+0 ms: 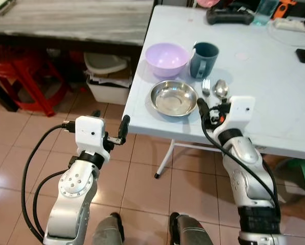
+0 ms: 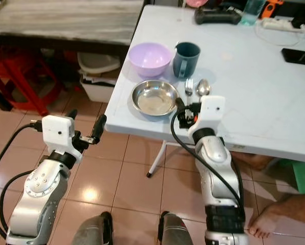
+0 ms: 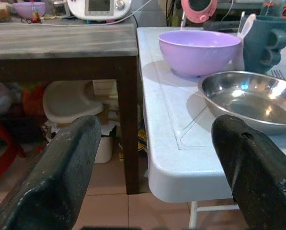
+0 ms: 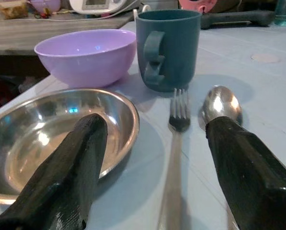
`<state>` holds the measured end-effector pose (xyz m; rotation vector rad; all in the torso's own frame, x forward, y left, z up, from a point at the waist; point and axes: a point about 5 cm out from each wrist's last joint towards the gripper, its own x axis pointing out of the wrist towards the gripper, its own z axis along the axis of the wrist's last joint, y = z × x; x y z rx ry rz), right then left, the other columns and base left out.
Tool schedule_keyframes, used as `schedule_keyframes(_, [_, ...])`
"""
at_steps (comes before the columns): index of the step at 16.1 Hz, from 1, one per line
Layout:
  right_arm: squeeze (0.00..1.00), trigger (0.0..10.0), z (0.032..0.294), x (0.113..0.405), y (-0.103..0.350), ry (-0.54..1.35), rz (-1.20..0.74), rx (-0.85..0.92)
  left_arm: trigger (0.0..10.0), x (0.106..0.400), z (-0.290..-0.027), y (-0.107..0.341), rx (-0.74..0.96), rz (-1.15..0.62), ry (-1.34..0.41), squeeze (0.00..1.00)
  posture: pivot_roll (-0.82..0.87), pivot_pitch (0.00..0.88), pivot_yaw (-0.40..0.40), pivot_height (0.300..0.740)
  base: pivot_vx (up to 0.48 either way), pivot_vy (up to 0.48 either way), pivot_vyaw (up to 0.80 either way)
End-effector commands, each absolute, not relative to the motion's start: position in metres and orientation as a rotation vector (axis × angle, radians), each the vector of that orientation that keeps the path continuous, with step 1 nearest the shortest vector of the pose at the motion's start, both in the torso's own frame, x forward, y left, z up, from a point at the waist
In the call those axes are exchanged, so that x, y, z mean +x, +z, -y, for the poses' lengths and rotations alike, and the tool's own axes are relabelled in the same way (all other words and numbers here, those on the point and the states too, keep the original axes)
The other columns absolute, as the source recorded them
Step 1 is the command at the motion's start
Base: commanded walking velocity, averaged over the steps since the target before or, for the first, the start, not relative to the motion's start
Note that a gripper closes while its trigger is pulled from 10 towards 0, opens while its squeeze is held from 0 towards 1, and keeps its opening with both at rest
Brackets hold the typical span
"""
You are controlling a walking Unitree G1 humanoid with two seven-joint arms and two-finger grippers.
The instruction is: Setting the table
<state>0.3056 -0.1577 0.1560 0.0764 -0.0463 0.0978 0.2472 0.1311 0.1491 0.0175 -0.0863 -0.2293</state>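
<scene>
While no lettering is legible, worktop carries lilac bowl, teal mug, steel bowl, fork, spoon; left gripper and right gripper jaws gape empty.

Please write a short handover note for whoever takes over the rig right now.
Left gripper: open, holding nothing, off the white table's near corner, above the floor.
Right gripper: open, low over the fork and spoon handles.
Laid out at the table's near edge: steel bowl, purple bowl behind it, teal mug, cutlery lying right of the steel bowl.
Left: judging by this, the setting looks nearly complete; check the cutlery's alignment.
</scene>
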Motion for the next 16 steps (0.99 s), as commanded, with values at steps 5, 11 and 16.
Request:
schedule_keyframes(5, [0.0,10.0,0.153,0.315,0.155,0.125,0.026,0.138,10.0,0.243,-0.133,0.151,0.044,0.078,-0.241,0.0,0.05,0.223,0.022,0.74,0.0,0.0,0.0])
schedule_keyframes(11, [0.0,0.0,0.138,0.323,0.146,0.175,-0.061,0.219,10.0,0.241,-0.135,0.152,0.054,0.065,-0.241,0.0,0.06,0.241,0.028,0.74,0.0,0.0,0.0])
schedule_keyframes(16, [0.0,0.0,0.142,0.323,0.136,0.148,-0.14,0.237,10.0,0.24,-0.135,0.152,0.056,0.058,-0.245,0.0,0.06,0.246,0.028,0.74,0.0,0.0,0.0])
